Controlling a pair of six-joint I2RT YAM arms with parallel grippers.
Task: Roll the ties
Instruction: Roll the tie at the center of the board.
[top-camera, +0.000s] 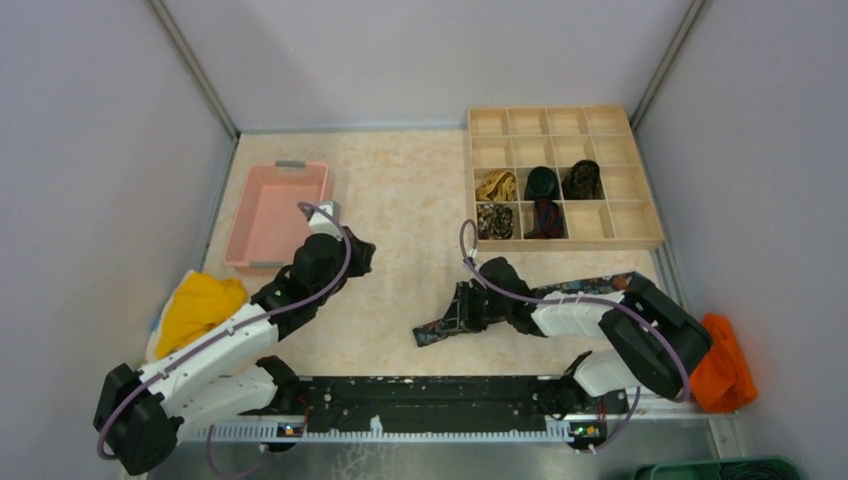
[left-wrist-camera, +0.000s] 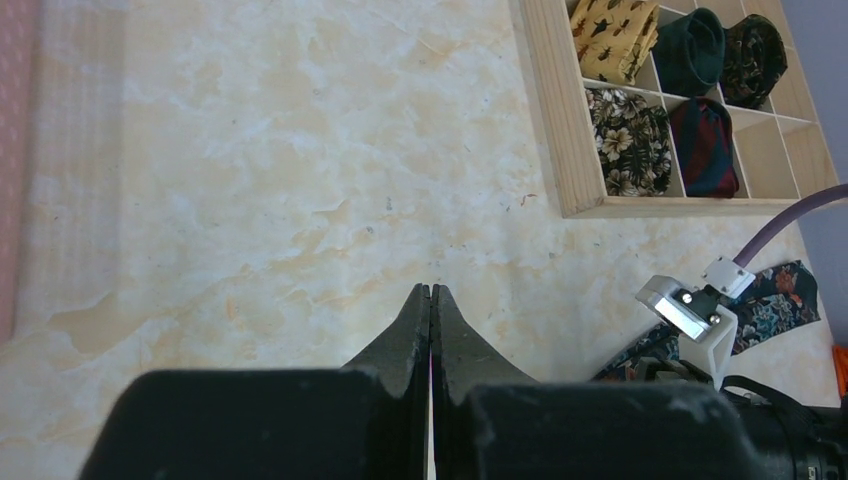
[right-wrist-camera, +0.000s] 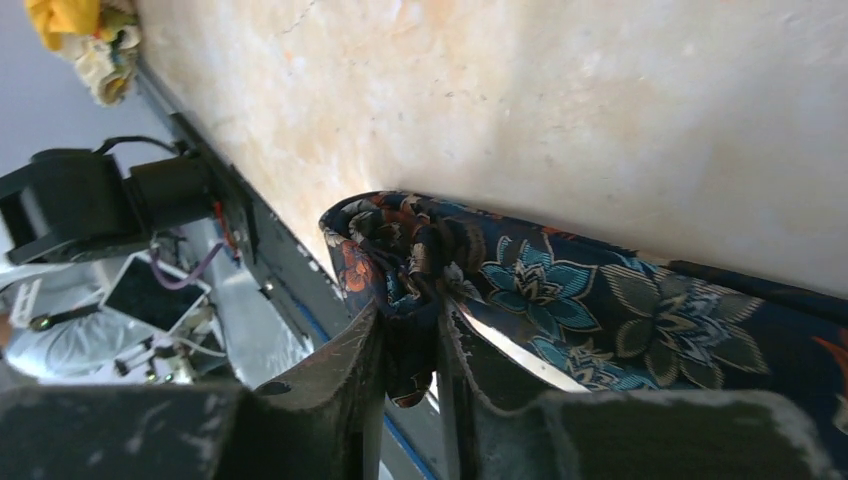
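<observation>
A long dark floral tie (top-camera: 437, 331) lies flat on the table near the front edge, running right under the right arm. My right gripper (top-camera: 463, 308) is low over its left part. In the right wrist view the gripper (right-wrist-camera: 410, 310) is shut on a bunched fold of that tie (right-wrist-camera: 560, 290), with cloth hanging between the fingers. My left gripper (left-wrist-camera: 431, 292) hovers over bare table left of centre, shut and holding nothing. Several rolled ties sit in the wooden box: gold (top-camera: 496, 185), dark green (top-camera: 541, 182), dark patterned (top-camera: 582, 179), floral (top-camera: 494, 221), red-black (top-camera: 544, 218).
The wooden compartment box (top-camera: 560, 243) stands at the back right. A pink basket (top-camera: 262, 258) is at the back left. A yellow cloth (top-camera: 195, 305) lies by the left arm and an orange cloth (top-camera: 725, 365) at the right edge. Grey walls enclose the table.
</observation>
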